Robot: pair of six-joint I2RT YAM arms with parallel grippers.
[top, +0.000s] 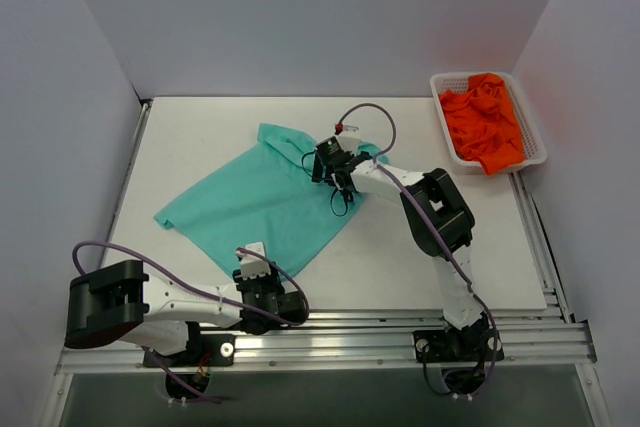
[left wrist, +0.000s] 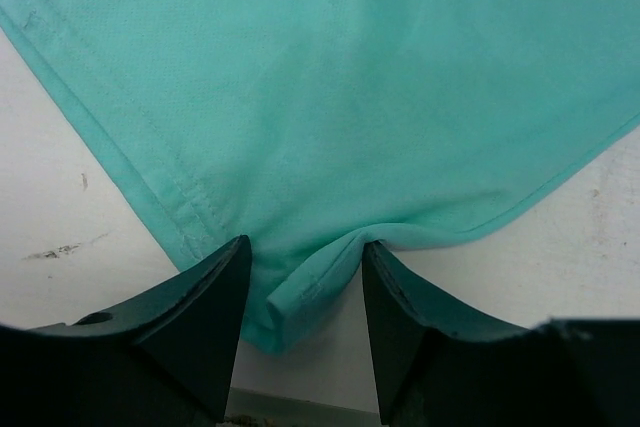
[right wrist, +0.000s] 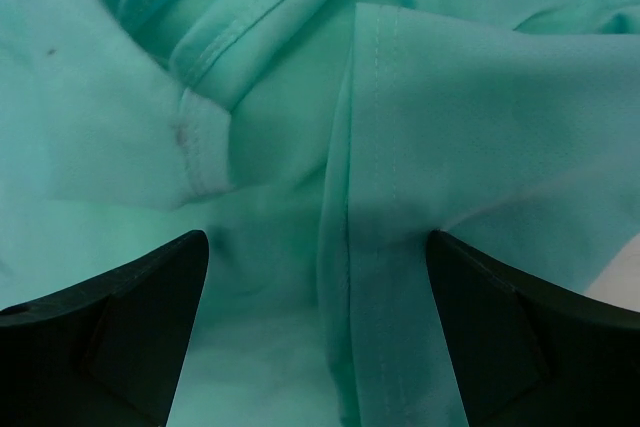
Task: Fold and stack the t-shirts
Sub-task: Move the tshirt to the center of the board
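From the overhead camera I saw the teal-green t-shirt (top: pixel 265 197) lying spread but skewed on the white table (top: pixel 420 257), a little toward 10 o'clock of its centre, with one corner reaching out to 9 o'clock and its rumpled end at about 1 o'clock of the cloth. The left gripper (top: pixel 252 255) sat at the shirt's 6 o'clock corner, low over the table. In the left wrist camera its jaws stood partly apart, not pinching, and a small puckered hem corner of the t-shirt (left wrist: pixel 330 97) lay between the two dark fingers (left wrist: pixel 200 317), brushing both inner faces. The right gripper (top: pixel 328 162) was down on the rumpled end, at roughly 2 o'clock of the cloth. In the right wrist camera its jaws stood wide, with folded layers, a stitched hem and a ribbed band of the t-shirt (right wrist: pixel 480 117) filling the gap; they held nothing that I could see, though I could not tell whether the tips pressed the cloth. The orange t-shirts (top: pixel 485 122) lay heaped in a white basket (top: pixel 531 119) at the table's 2 o'clock corner, close beside the right arm's elbow.
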